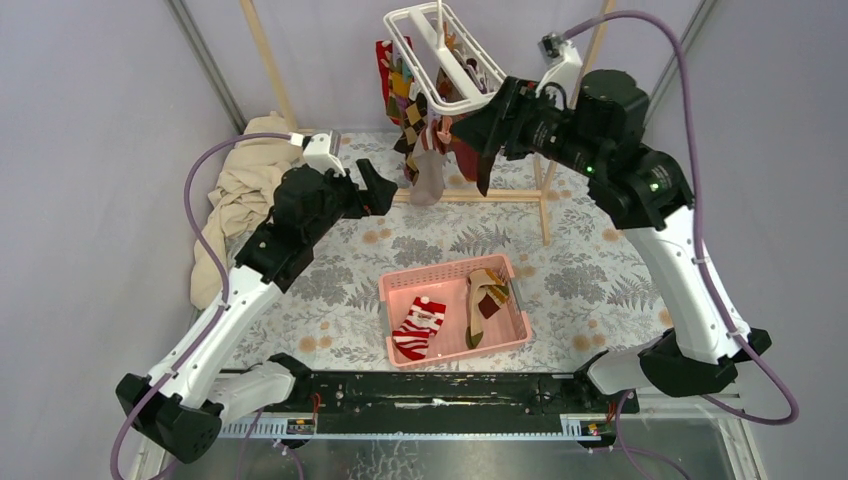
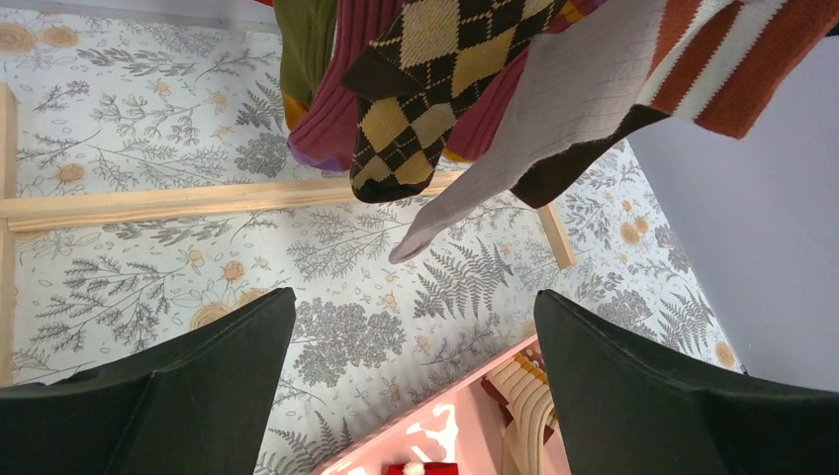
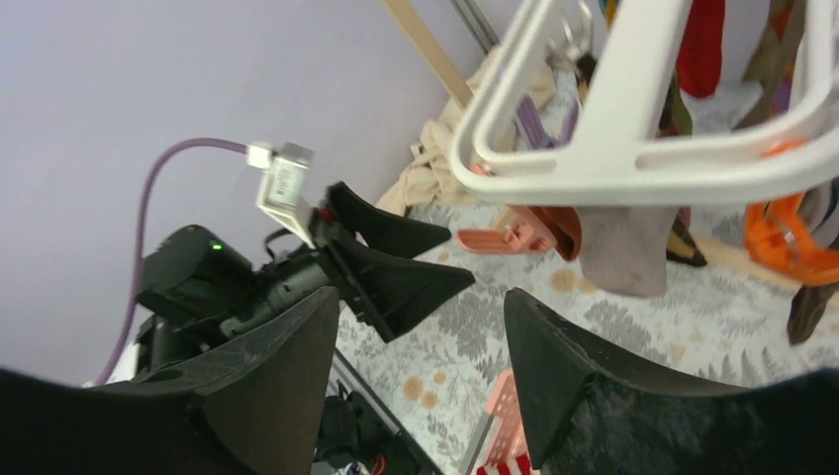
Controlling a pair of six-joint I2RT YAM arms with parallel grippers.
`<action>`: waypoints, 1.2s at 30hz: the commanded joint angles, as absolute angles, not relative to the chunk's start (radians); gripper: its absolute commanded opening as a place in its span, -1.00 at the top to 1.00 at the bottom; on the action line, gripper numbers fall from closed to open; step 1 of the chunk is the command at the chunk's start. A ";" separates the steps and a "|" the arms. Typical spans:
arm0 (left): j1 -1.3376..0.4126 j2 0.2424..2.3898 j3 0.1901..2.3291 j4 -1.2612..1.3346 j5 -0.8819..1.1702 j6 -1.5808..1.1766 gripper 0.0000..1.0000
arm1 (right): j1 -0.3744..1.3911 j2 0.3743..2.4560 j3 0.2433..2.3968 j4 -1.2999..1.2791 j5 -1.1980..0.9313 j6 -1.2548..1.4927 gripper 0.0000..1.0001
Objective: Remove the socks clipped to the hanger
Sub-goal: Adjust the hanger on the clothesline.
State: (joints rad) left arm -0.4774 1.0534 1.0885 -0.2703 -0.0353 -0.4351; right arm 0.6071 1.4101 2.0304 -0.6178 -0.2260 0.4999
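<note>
Left fingers [image 2: 198, 396] spread wide, empty, just below the socks [image 2: 425, 89] dangling from the hanger [image 1: 437, 55] over the table's [image 1: 330, 270] far side. Right fingers [image 3: 267, 396] parted, gripping nothing, beside the frame — I'd lift left onto the grey sock [image 2: 554, 129], pinch mid-foot, pull straight down.

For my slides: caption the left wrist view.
Open left end effector beside hanging socks, pink basket at frame bottom.

The top camera looks down from behind; both wrist cameras, close in, share the socks [image 2: 425, 99].
</note>
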 commanded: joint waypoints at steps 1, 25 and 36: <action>-0.481 1.019 1.114 -0.290 -0.054 -0.440 -0.97 | 0.615 1.407 1.944 -0.518 -0.180 0.608 -0.39; -0.481 0.964 1.118 -0.357 -0.069 -0.414 -0.97 | 0.540 1.489 1.949 -0.322 0.060 0.700 0.06; -0.482 0.962 1.135 -0.380 -0.070 -0.411 -0.97 | 0.291 1.473 1.902 -0.296 -0.099 0.744 0.21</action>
State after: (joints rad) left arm -0.4774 0.9749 1.0969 -0.3668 -0.0563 -0.4324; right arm 0.3710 1.4960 1.9007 -0.3775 -0.0299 0.7261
